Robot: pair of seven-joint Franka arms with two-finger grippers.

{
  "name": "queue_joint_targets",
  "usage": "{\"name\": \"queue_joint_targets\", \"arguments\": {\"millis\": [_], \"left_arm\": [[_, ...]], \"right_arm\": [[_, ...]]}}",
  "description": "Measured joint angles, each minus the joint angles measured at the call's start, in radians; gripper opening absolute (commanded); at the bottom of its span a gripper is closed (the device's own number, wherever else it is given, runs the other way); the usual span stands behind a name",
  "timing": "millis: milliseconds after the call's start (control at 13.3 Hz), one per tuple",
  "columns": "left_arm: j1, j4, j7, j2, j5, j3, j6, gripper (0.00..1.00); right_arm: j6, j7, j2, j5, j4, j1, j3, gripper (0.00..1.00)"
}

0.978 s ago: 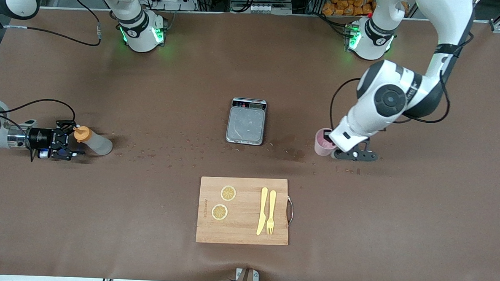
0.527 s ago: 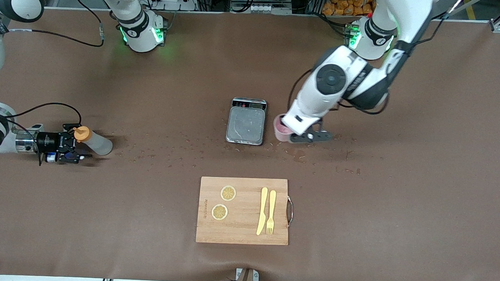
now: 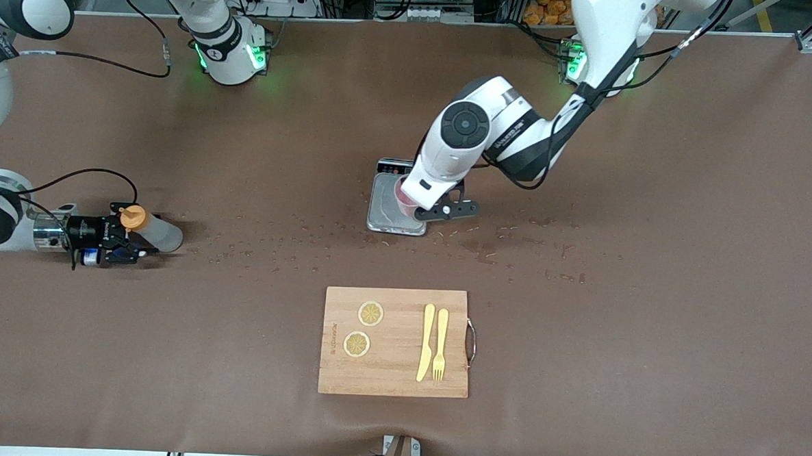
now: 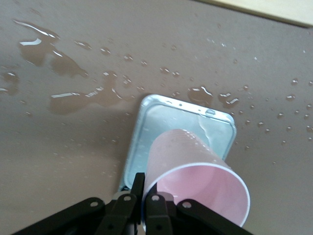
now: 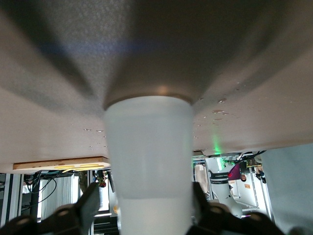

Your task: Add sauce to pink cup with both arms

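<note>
I have the left gripper (image 3: 426,210) pinched on the rim wall of the cup (image 3: 405,199), one finger inside and one outside, and the cup hangs from it over the scale (image 3: 392,208), slightly tilted in the left wrist view. To do this step well I want the cup's base over the middle of the plate, not its edge, then level it and lower it straight down until it sits flat before I let the fingers part; pulling away sideways could tip so light a tumbler. The cup (image 4: 195,178) looks empty to me: I see only pink wall and floor inside, no sauce. The plate (image 4: 161,127) below it carries a film of water, and there are drops and small puddles on the table around it, so the base may slide a little on landing. The right gripper (image 3: 114,237) lies low on the table at the right arm's end, its fingers straddling the bottle (image 3: 152,230) just below the orange cap (image 3: 132,217). In the right wrist view the bottle (image 5: 149,161) fills the gap between the fingers (image 5: 90,200), but I cannot tell whether they are pressing on it yet. The bottle is cloudy, so its fill level is hidden from me.
</note>
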State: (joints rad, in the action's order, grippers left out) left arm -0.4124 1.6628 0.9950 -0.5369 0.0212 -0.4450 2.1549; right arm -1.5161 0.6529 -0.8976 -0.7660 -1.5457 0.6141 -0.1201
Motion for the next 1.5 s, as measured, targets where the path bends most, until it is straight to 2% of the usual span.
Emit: {"name": "queue_joint_targets", "arguments": {"millis": [150, 602, 1204, 1279, 1429, 1505], "left_arm": [[-0.020, -0.031, 0.021, -0.034, 0.000, 0.001, 0.013, 0.00], [-0.085, -0.065, 0.056, -0.102, 0.000, 0.005, 0.062, 0.00], [-0.089, -0.065, 0.056, -0.125, 0.001, 0.015, 0.061, 0.00], [-0.088, -0.064, 0.056, -0.127, 0.001, 0.019, 0.060, 0.04], [-0.087, -0.064, 0.056, -0.133, 0.001, 0.021, 0.060, 0.93], [-0.087, -0.064, 0.057, -0.135, 0.001, 0.022, 0.060, 1.00]], "right_arm": [[0.001, -0.001, 0.000, 0.000, 0.000, 0.000, 0.000, 0.42], [0.000, 0.007, 0.000, -0.001, 0.005, -0.004, 0.000, 0.42], [-0.001, 0.104, 0.059, 0.001, 0.043, -0.065, -0.002, 0.42], [-0.001, 0.107, 0.065, 0.001, 0.043, -0.070, -0.002, 0.42], [-0.002, 0.123, 0.078, 0.003, 0.043, -0.081, -0.002, 0.42], [-0.003, 0.139, 0.089, 0.006, 0.045, -0.092, -0.002, 0.42]]}}
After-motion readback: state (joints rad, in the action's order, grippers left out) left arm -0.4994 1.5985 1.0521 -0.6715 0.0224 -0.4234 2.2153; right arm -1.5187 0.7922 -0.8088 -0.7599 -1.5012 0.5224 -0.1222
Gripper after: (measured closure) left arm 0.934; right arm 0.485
